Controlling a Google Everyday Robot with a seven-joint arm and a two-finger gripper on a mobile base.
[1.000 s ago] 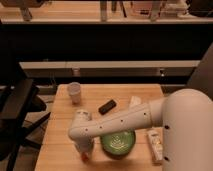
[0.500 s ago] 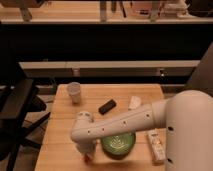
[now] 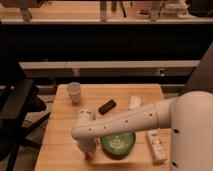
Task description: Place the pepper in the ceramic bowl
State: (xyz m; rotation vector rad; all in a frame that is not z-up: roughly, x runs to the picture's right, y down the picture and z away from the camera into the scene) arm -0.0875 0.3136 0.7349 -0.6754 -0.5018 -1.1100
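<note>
The green ceramic bowl [image 3: 119, 144], with a pale pattern inside, sits on the wooden table [image 3: 62, 120] near its front edge. My white arm reaches across from the right, over the bowl's far rim. My gripper [image 3: 88, 151] points down just left of the bowl, close to the table top. A small orange-red bit, the pepper [image 3: 88, 157], shows right under the gripper, beside the bowl's left rim. Most of the pepper is hidden by the gripper.
A small white cup [image 3: 74, 92] stands at the table's back left. A black flat object [image 3: 107, 106] and a white crumpled item [image 3: 134, 102] lie behind the arm. A white packet [image 3: 156, 145] lies right of the bowl. A dark chair [image 3: 17, 107] stands to the left.
The gripper and wrist have barely moved, with the orange-red pepper staying under the gripper. The bowl and other things have not moved.
</note>
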